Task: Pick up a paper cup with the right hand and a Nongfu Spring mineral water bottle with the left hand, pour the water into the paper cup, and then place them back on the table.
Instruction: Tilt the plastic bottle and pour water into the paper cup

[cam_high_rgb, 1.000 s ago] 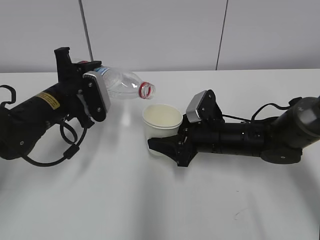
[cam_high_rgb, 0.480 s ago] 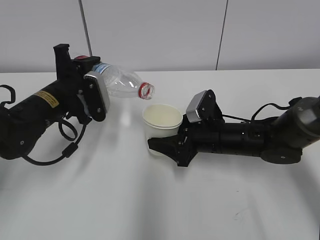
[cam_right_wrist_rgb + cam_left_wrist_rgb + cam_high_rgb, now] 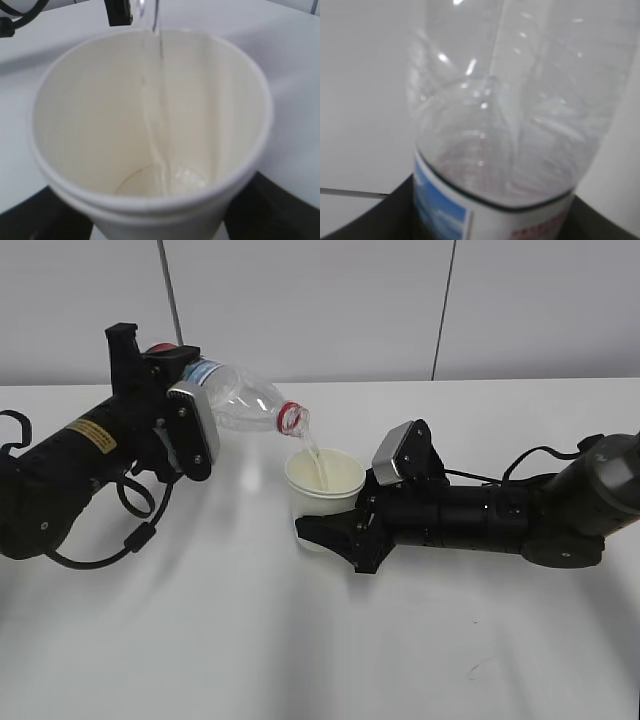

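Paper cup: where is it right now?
Exterior view, just right of centre: paper cup upright in the right tool, directly under the tilted bottle mouth.

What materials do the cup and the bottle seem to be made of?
The paper cup: apparently paper, matte cream-white, with a rolled rim and a faint side seam. The Nongfu Spring mineral water bottle: probably thin clear plastic, glossy, with sharp highlights and ribbing visible through the wall, and a red neck ring.

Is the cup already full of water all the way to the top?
No, the paper cup is nearly empty: a thin stream of water is just reaching its bottom.
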